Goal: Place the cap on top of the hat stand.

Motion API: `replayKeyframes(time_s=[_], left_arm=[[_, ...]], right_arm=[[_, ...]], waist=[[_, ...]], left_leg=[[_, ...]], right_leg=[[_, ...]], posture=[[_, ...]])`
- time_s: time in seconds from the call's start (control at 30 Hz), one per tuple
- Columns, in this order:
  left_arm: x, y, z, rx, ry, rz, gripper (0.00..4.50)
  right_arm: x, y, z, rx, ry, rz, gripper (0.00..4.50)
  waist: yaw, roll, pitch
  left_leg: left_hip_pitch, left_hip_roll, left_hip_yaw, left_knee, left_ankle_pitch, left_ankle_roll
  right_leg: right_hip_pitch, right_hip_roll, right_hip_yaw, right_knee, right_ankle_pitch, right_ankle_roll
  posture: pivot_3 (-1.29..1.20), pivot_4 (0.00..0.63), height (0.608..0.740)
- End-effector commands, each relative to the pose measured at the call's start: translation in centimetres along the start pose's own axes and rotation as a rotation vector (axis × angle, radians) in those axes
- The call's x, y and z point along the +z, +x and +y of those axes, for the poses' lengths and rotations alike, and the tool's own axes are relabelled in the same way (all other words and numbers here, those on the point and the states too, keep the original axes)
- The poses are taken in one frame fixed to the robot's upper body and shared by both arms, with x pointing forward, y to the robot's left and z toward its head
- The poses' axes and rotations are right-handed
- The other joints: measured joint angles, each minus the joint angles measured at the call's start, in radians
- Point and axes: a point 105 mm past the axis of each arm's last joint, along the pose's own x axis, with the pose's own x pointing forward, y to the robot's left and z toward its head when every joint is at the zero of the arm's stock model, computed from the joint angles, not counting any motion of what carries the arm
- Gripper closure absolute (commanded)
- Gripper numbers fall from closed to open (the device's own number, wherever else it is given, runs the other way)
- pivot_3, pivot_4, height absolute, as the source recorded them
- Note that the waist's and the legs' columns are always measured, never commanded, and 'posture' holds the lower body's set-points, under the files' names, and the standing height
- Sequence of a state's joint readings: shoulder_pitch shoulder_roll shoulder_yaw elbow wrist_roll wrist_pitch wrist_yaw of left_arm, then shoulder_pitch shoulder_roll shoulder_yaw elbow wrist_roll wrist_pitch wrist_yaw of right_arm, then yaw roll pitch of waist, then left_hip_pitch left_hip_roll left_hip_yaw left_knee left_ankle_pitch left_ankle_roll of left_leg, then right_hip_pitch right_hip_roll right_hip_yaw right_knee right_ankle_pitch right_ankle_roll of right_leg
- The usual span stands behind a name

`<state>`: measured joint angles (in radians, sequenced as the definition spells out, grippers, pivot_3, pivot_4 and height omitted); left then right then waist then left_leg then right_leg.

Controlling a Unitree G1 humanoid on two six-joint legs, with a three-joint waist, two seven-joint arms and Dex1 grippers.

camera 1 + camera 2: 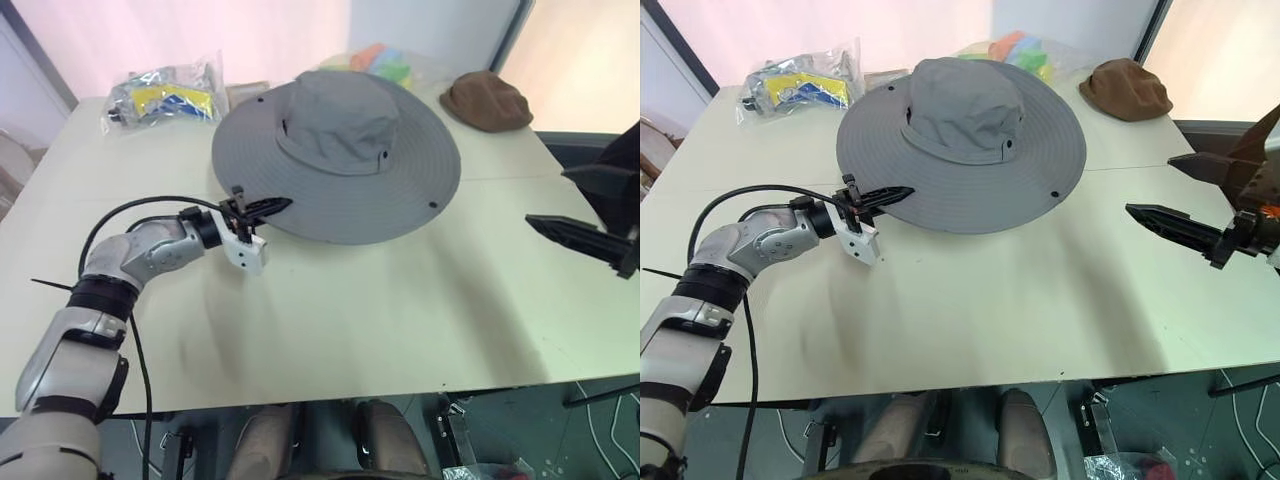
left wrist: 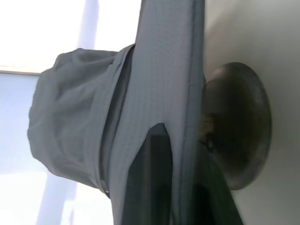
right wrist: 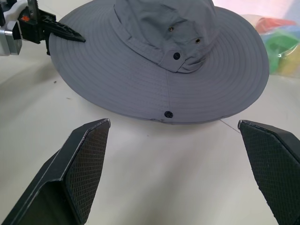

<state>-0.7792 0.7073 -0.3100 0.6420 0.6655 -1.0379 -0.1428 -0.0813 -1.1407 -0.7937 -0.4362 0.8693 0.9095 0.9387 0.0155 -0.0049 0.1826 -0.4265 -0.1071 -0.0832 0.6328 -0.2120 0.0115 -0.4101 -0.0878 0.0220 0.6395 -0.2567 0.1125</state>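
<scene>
On the smooth table point(image 1: 400, 320) you see the soft grey cap point(image 1: 335, 150) sitting over the round wooden stand point(image 2: 239, 122). Your left gripper point(image 1: 262, 208) pinches its floppy brim; your right gripper point(image 1: 1180, 195) gapes wide.

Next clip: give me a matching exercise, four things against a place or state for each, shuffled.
Things:
1. cap
2. brown cap
3. left claw
4. right claw

States:
A. at the table's far right corner
B. wide open, holding nothing
C. at the cap's brim edge
D. sitting over the hat stand

Pairs: 1-D, 2-A, 3-C, 4-B
</scene>
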Motion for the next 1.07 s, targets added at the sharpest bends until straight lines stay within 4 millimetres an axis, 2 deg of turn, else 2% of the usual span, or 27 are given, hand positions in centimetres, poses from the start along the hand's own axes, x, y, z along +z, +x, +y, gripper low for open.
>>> replayKeyframes(time_s=[0.03,0.13,0.2,0.33,0.43,0.53,0.63,0.73,0.8,0.9,0.97,1.07], left_arm=[[0.3,0.0,0.8,0.032,-0.026,-0.019,2.59],[0.3,-0.7,0.7,0.018,-0.031,-0.019,0.92],[0.1,-1.4,0.6,0.006,-0.031,-0.006,0.09],[0.3,-4.4,0.5,-0.047,-0.057,-0.005,0.09],[-0.6,-7.3,-0.1,-0.139,-0.163,0.094,0.09],[-2.4,-10.8,-0.4,-0.219,-0.471,0.283,0.09],[-2.8,-13.7,1.0,-0.267,-0.832,0.384,0.09],[-2.9,-15.3,6.3,-0.17,-1.182,0.335,0.09],[-2.4,-15.7,9.6,-0.131,-1.281,0.25,0.09],[-1.4,-16.1,13.6,-0.111,-1.332,0.137,0.09],[-1.3,-16.0,15.3,-0.094,-1.327,0.112,0.09],[-1.6,-15.9,15.9,-0.112,-1.278,0.139,0.09]], right_arm=[[0.8,-0.4,-0.1,-0.01,-0.037,-0.01,0.0],[0.7,-0.4,-0.2,-0.008,-0.036,-0.01,0.0],[0.5,-0.4,-0.3,-0.004,-0.036,-0.004,0.0],[0.3,-0.4,-0.6,0.001,-0.039,0.007,0.0],[-0.1,-0.5,-1.0,0.009,-0.037,0.021,0.0],[-0.5,-0.7,-1.4,0.018,-0.035,0.041,0.0],[-0.8,-0.9,-2.0,0.023,-0.038,0.053,0.0],[-0.3,-0.8,-3.1,0.025,-0.048,0.046,0.0],[0.1,-0.6,-3.7,0.034,-0.048,0.035,0.0],[0.3,-0.3,-4.3,0.055,-0.053,0.032,0.0],[0.5,0.1,-4.4,0.075,-0.061,0.032,0.0],[0.7,0.8,-4.6,0.099,-0.069,0.022,0.0]], waist=[[0.0,0.0,0.0],[-0.001,0.0,0.0],[-0.002,0.0,0.0],[-0.008,0.0,0.0],[-0.008,0.001,0.0],[-0.009,0.001,-0.001],[-0.006,0.001,0.0],[-0.005,0.001,0.0],[-0.005,0.001,0.0],[-0.014,0.002,0.0],[-0.023,0.002,0.0],[-0.031,0.002,0.0]], left_leg=[[0.0,0.0,0.0,0.0,0.0,0.0],[0.0,0.0,0.0,0.0,0.0,0.0],[0.0,0.0,0.0,0.0,0.0,0.0],[0.0,0.001,0.0,-0.001,0.0,0.0],[0.0,0.001,0.0,-0.001,0.0,0.0],[0.0,0.001,0.0,-0.001,0.0,0.0],[0.0,0.001,0.0,-0.001,0.0,0.0],[0.0,0.001,0.0,0.0,0.0,0.0],[0.0,0.001,-0.001,0.0,0.0,0.0],[0.001,0.001,0.0,-0.001,0.0,0.0],[0.001,0.001,0.0,-0.002,0.0,0.0],[0.001,0.001,0.001,-0.002,0.0,0.0]], right_leg=[[0.0,0.0,0.0,0.0,0.0,0.0],[0.0,0.0,0.0,0.0,0.0,0.0],[0.0,0.0,0.0,0.0,0.0,0.0],[-0.002,0.0,0.001,0.001,0.0,0.0],[-0.002,0.0,0.002,0.001,0.0,0.0],[-0.002,0.0,0.002,0.001,0.0,-0.001],[-0.001,0.0,0.002,0.001,0.0,-0.001],[-0.001,0.0,0.001,0.001,-0.001,-0.002],[-0.001,0.0,-0.002,0.001,-0.002,-0.002],[0.0,0.0,-0.002,0.0,-0.001,-0.001],[0.0,0.0,-0.002,0.0,-0.002,-0.001],[-0.001,0.001,-0.001,0.001,-0.002,-0.001]], posture=[[0.0,0.15,0.735],[0.0,0.15,0.735],[0.0,0.15,0.735],[0.0,0.15,0.735],[0.0,0.15,0.735],[0.0,0.15,0.735],[0.0,0.15,0.735],[0.0,0.15,0.735],[0.0,0.15,0.735],[0.0,0.15,0.735],[0.0,0.15,0.735],[0.0,0.15,0.735]])
